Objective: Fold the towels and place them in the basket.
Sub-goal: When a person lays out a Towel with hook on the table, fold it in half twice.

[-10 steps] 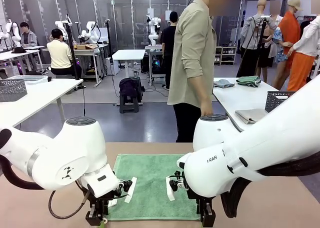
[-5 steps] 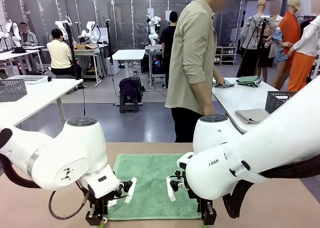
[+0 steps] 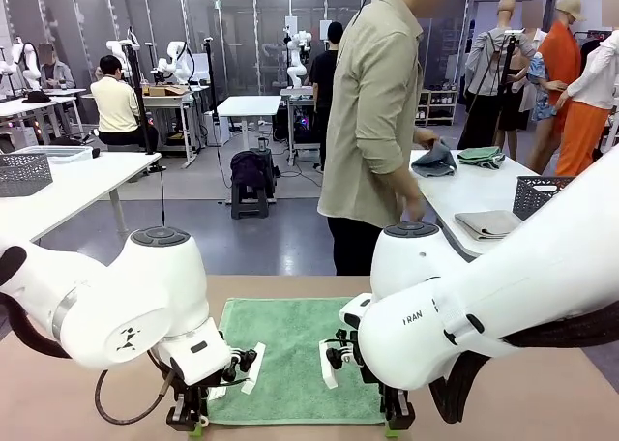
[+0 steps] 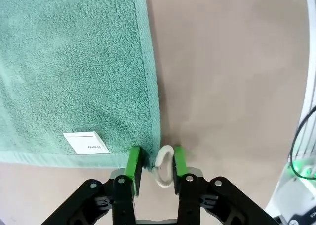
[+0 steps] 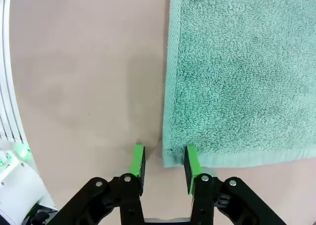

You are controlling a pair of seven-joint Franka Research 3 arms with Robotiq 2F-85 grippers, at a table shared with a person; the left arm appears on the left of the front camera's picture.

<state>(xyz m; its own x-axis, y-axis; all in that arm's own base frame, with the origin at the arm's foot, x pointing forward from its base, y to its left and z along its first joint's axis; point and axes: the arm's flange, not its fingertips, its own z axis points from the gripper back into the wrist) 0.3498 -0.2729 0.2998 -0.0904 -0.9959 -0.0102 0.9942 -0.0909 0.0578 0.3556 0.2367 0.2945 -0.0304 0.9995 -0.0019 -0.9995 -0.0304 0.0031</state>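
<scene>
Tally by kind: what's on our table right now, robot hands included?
towel: 1
robot hands: 2 (left hand, right hand)
Total: 3

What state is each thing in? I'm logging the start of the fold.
towel: spread flat, unfolded, on the table.
left gripper: jaws narrow around the towel's loop corner; grip unclear.
right gripper: open, astride another near corner, not clamped.

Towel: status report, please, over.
Left gripper closing on near corner of towel. Right gripper straddling other near corner, not yet pinched. Nothing blocking.
</scene>
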